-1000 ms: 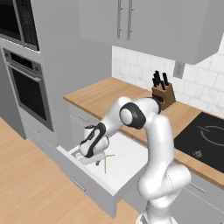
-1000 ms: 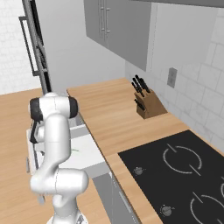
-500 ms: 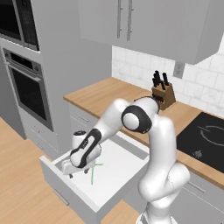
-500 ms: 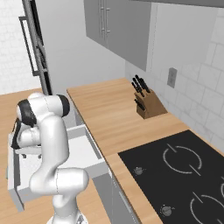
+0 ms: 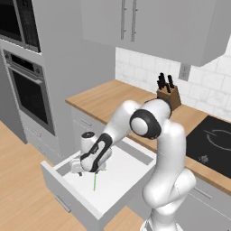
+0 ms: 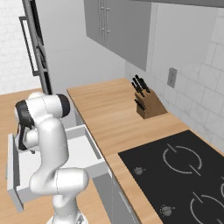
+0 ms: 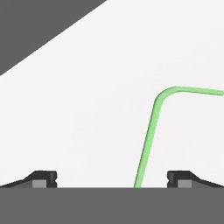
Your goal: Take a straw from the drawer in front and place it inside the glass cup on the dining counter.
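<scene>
The drawer (image 5: 121, 178) stands pulled out below the wood counter, its white floor bare except for the thin green straw (image 5: 95, 180). My gripper (image 5: 86, 169) hangs just above the drawer floor at the straw's upper end, jaws wide open and holding nothing. In the hand view the straw (image 7: 149, 131) lies on the white floor between the fingertips (image 7: 43, 179), closer to the right one, and bends off to the right at its far end. From the right base view the arm hides the gripper, and the drawer (image 6: 89, 148) shows behind it. The glass cup and the dining counter are out of view.
A knife block (image 5: 168, 95) stands on the wood counter (image 5: 108, 99) behind the drawer, with a black cooktop (image 5: 212, 140) to the right. A wall oven (image 5: 27, 92) is at the left. Grey upper cabinets (image 5: 149, 22) hang overhead.
The drawer has slid out farther toward the camera, and my open gripper has moved back over the straw inside it.
</scene>
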Motion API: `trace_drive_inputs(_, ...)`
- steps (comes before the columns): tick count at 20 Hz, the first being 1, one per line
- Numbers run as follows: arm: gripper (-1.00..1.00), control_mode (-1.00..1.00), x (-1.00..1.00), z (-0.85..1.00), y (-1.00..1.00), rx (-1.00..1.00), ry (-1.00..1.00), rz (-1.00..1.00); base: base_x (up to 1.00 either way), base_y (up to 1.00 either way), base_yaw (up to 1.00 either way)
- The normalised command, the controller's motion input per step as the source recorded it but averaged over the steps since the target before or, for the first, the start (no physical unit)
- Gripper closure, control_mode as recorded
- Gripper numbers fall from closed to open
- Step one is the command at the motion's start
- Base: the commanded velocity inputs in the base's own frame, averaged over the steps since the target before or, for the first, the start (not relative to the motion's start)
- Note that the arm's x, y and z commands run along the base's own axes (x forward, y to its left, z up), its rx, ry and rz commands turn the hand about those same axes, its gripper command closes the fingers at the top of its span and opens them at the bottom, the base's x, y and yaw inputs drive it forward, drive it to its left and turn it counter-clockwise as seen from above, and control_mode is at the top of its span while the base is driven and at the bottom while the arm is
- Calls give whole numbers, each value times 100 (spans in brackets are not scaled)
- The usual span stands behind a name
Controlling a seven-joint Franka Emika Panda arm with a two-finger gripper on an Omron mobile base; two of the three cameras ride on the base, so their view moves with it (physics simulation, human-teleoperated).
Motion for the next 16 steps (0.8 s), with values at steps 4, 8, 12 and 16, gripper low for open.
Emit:
trace_drive_inputs(4, -100, -100, 50, 0, -7, -2, 0, -21, 0, 0, 0)
trace_drive_inputs(8, -100, -100, 43, -4, 0, -3, 0, -19, 0, 0, 0)
trace_drive_inputs(12, -100, -100, 16, -25, -9, -4, 0, -20, 0, 0, 0)
trace_drive_inputs(16, -100, -100, 0, -36, -18, -5, 0, -22, 0, 0, 0)
